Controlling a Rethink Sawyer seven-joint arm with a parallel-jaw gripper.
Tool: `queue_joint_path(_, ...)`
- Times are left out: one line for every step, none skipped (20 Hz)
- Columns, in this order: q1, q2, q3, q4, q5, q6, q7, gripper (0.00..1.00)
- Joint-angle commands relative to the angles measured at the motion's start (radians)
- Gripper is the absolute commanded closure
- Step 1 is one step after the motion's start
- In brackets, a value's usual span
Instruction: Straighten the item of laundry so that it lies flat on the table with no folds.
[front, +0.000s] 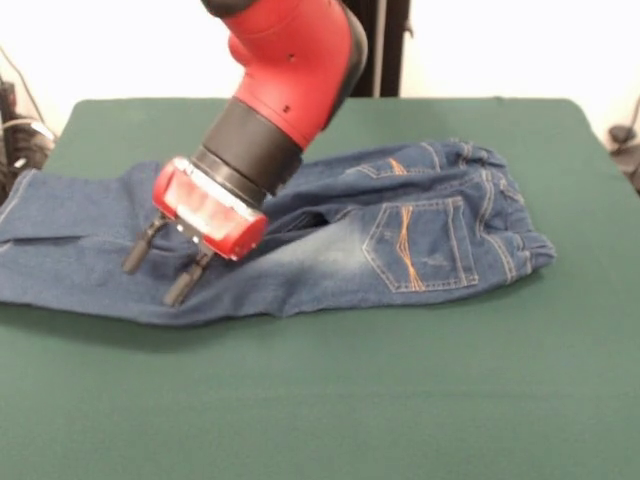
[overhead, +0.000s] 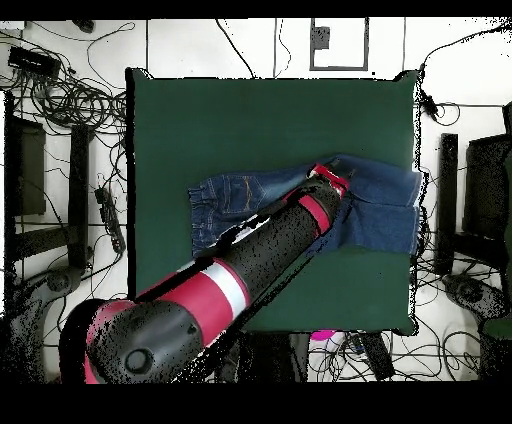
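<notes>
A small pair of blue denim jeans (front: 380, 240) is lying across the middle of the table (front: 400, 400), which is wearing a dark green cloth. In the front view the waistband end is sitting toward the right, bunched and gathered, while the legs are running off to the left, with their hems reaching the table's left edge. 2 back pockets with orange stitching are facing up: 1 is showing fully near the waistband, and the other is lying farther back, partly tucked under a fold. The 2 legs are lying side by side, a long crease is running along the middle of the garment, and a pale faded patch is showing just left of the nearer pocket. The jeans are not lying flat.

The red and black arm is coming down from the top of the front view and slanting to the left. Its claw (front: 160, 272) is hanging over the leg part of the jeans, with its 2 dark fingers (front: 140, 250) standing apart and holding nothing. Whether their tips are touching the denim cannot be told from this view.

In the overhead view the arm is stretching from the bottom left up toward the middle of the table (overhead: 260, 120), covering the middle of the jeans (overhead: 235, 195). The claw's red housing is showing, with its fingertips just beyond it.

No containers are standing on the table.
</notes>
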Motion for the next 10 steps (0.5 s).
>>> queue_joint_path(0.018, 0.133, -0.046, -0.059, 0.230, -0.166, 0.053, 0.00)
queue_joint_path(0.005, 0.114, -0.001, -0.064, 0.210, -0.147, 0.044, 0.00)
queue_joint_path(-0.007, 0.093, 0.046, -0.059, 0.182, -0.131, 0.037, 0.00)
queue_joint_path(-0.033, 0.049, 0.127, -0.061, 0.122, -0.083, 0.021, 0.00)
queue_joint_path(-0.055, 0.000, 0.205, -0.042, 0.068, -0.023, 0.001, 0.00)
queue_joint_path(-0.100, -0.071, 0.326, -0.019, -0.002, 0.061, -0.044, 0.00)
queue_joint_path(-0.125, -0.124, 0.392, 0.015, -0.031, 0.131, -0.083, 0.00)
queue_joint_path(-0.152, -0.171, 0.453, 0.044, -0.054, 0.196, -0.124, 0.00)
queue_joint_path(-0.184, -0.219, 0.516, 0.079, -0.072, 0.263, -0.162, 0.00)
queue_joint_path(-0.199, -0.247, 0.547, 0.102, -0.077, 0.309, -0.183, 0.00)
